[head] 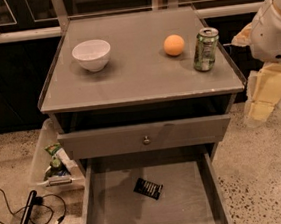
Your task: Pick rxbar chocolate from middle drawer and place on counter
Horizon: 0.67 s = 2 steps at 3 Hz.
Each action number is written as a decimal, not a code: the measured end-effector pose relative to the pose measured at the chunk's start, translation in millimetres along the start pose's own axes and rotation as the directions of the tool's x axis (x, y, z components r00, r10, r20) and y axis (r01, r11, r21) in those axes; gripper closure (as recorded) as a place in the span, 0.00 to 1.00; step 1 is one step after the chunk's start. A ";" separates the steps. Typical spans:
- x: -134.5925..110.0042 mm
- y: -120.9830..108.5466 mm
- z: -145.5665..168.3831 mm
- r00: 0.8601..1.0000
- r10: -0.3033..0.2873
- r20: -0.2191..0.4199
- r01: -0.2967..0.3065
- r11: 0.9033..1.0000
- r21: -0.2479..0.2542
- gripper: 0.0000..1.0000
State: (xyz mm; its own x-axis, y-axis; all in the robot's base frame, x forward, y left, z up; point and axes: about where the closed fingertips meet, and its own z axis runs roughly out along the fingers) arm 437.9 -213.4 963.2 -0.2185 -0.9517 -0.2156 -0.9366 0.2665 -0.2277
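Note:
The rxbar chocolate (148, 188) is a small flat black wrapper with pale print. It lies tilted on the floor of the open middle drawer (190, 204), near its middle. The counter (141, 69) is the glossy grey cabinet top above it. My gripper (265, 93), pale yellow below the white arm (274, 30), hangs to the right of the cabinet, just beyond the counter's right edge. It is well apart from the bar and from the drawer.
On the counter stand a white bowl (91, 54), an orange (174, 45) and a green soda can (206, 49). A closed drawer front with a round knob (146, 140) sits above the open drawer. A bin (48, 166) and cables (21, 216) lie on the floor at left.

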 end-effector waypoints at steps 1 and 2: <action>0.5 20.4 51.5 0.999 0.014 0.051 -0.009 0.995 -0.095 0.00; 4.7 52.0 117.4 0.994 0.029 0.107 -0.009 0.983 -0.186 0.00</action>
State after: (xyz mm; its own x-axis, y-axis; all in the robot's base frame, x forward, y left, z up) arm 420.4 -186.2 838.9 -0.2152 -0.9219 -0.3220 -0.9692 0.2422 -0.0456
